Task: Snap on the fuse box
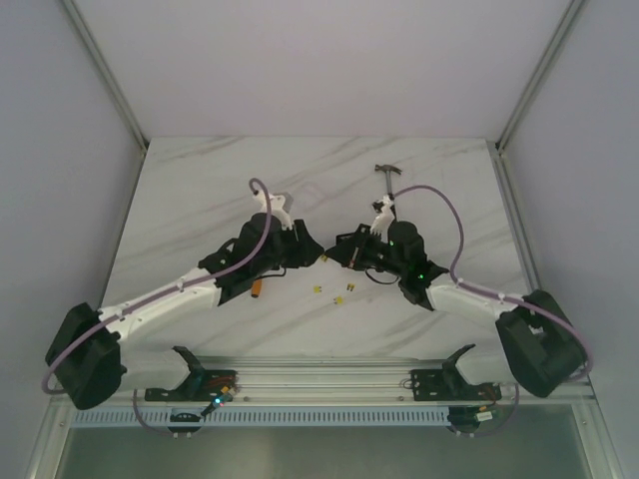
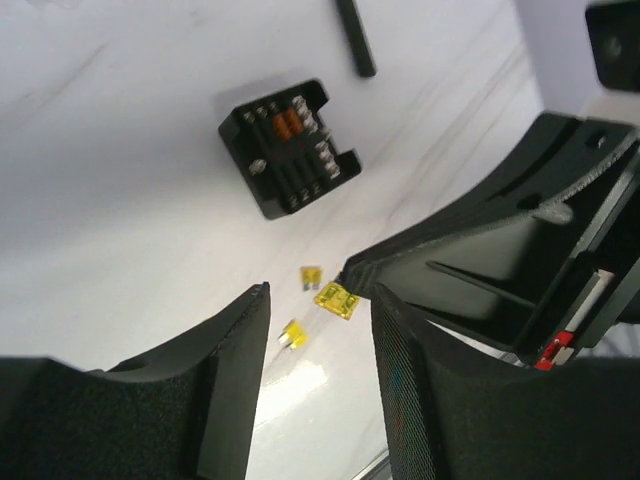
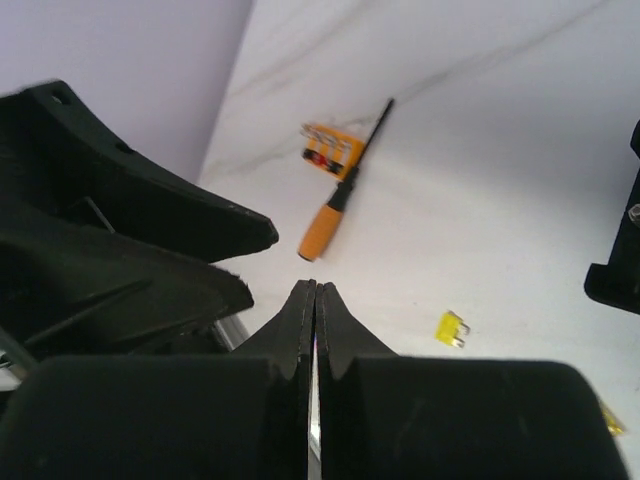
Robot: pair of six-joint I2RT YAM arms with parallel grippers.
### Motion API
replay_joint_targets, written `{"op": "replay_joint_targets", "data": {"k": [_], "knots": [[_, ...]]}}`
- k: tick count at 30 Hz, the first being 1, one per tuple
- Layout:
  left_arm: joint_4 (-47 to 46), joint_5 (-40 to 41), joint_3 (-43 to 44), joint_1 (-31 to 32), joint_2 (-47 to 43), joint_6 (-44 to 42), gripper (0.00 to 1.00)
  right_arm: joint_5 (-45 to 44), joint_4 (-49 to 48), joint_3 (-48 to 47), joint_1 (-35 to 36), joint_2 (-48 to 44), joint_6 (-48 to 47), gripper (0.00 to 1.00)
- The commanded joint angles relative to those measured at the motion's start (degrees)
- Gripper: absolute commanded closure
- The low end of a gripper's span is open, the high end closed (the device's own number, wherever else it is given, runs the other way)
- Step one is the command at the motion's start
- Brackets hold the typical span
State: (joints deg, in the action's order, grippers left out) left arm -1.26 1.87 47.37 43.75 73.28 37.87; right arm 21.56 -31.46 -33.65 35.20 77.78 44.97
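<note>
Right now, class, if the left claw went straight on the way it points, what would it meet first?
Probably the loose yellow fuses on the table, lying just ahead of the open left claw. The fuse box sits farther along that line. Depth is unclear.

- The left arm [image 1: 160, 299] reaches from the lower left of the top view toward the middle.
- The right arm [image 1: 469, 292] reaches from the lower right, also toward the middle.
- The left claw [image 2: 320, 300] has its fingers wide apart.
- The right claw [image 3: 315, 292] has its two fingers pressed together.
</note>
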Motion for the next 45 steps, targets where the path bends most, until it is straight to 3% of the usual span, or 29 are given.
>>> {"op": "replay_joint_targets", "data": {"k": [1, 8, 15, 26, 45], "knots": [[-11.2, 3.9, -5.0, 0.1, -3.9, 9.1, 0.46, -5.2, -14.3, 4.7, -0.1, -5.2, 8.4, 1.00], [-30.7, 1.8, -11.3, 0.2, -7.1, 19.0, 0.47, -11.4, -26.3, 11.0, -0.1, -11.2, 17.1, 1.00], [-42.6, -0.1, -13.8, 1.5, -6.6, 22.6, 0.49, -16.0, -32.2, 14.4, 0.1, -14.4, 20.5, 1.00], [-46.5, -0.5, -12.1, 4.1, -2.3, 23.1, 0.55, -17.2, -39.7, 16.8, 0.5, -15.0, 22.4, 1.00], [-54.4, -2.4, -12.2, 5.8, 0.3, 23.9, 0.69, -18.1, -42.0, 18.2, 0.9, -15.4, 24.1, 1.00]]}}
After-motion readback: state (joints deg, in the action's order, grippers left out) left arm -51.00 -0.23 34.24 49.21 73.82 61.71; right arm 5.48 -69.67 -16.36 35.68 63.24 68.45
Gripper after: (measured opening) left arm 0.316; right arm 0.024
